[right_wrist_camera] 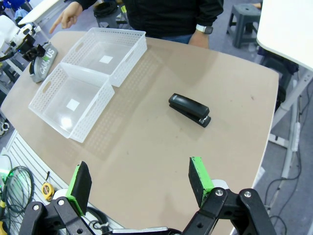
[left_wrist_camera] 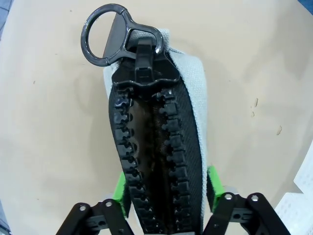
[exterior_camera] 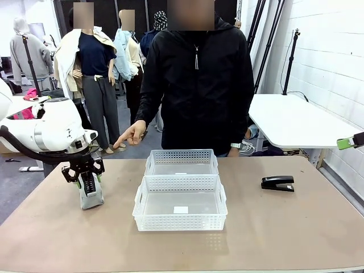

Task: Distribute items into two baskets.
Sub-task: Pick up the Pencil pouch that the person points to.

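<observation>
Your right gripper (right_wrist_camera: 138, 171) hangs wide open and empty, well to the right of the near basket (exterior_camera: 181, 223). Left of this basket, your left gripper (exterior_camera: 89, 183) presses its pads on both sides of the upright pouch (exterior_camera: 95, 200). The stapler (exterior_camera: 278, 183) lies to the basket's right, and the far basket (exterior_camera: 182, 154) touches it behind.

I am counting two white baskets, a near basket (exterior_camera: 180, 223) at frame centre and a far basket (exterior_camera: 181, 154) just above it; one black stapler (exterior_camera: 277, 182) at centre right; one grey fabric piece (exterior_camera: 92, 198) at lower left; one person (exterior_camera: 196, 85) at upper centre. I am working two grippers, the left gripper (exterior_camera: 89, 187) and the right gripper (right_wrist_camera: 139, 178).
</observation>
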{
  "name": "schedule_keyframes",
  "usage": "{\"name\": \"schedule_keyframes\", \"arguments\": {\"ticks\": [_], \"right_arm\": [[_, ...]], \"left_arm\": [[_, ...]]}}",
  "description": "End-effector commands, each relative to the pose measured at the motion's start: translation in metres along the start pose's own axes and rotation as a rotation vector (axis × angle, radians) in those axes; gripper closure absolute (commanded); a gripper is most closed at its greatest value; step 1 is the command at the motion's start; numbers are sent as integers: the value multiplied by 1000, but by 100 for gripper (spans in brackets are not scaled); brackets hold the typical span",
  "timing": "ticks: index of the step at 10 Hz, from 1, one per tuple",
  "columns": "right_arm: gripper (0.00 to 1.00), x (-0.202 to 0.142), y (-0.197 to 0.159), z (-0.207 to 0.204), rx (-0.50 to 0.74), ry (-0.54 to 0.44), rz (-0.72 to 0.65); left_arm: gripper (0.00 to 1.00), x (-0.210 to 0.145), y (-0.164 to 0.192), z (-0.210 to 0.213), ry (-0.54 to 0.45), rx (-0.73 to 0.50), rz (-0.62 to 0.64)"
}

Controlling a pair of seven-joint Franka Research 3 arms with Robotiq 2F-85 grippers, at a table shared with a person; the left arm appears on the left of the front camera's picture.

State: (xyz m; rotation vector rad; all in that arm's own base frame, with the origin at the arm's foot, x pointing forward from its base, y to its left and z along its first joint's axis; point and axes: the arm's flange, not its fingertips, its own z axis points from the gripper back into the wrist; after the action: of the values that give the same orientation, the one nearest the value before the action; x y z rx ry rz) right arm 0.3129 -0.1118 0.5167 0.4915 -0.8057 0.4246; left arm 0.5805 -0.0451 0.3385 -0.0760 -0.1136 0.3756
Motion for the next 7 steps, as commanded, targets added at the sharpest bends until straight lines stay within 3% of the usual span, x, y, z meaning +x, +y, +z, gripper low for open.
{"name": "schedule_keyframes", "arguments": {"ticks": [1, 5, 7], "right_arm": [[0, 1, 1, -1, 13, -2, -12], [0, 1, 1, -1, 13, -2, -12], [0, 1, 1, -1, 13, -2, -12]], "left_arm": [[42, 1, 0, 4, 12, -8, -14], [80, 0, -2, 8, 18, -2, -23], [85, 0, -1, 9, 19, -4, -31]]}}
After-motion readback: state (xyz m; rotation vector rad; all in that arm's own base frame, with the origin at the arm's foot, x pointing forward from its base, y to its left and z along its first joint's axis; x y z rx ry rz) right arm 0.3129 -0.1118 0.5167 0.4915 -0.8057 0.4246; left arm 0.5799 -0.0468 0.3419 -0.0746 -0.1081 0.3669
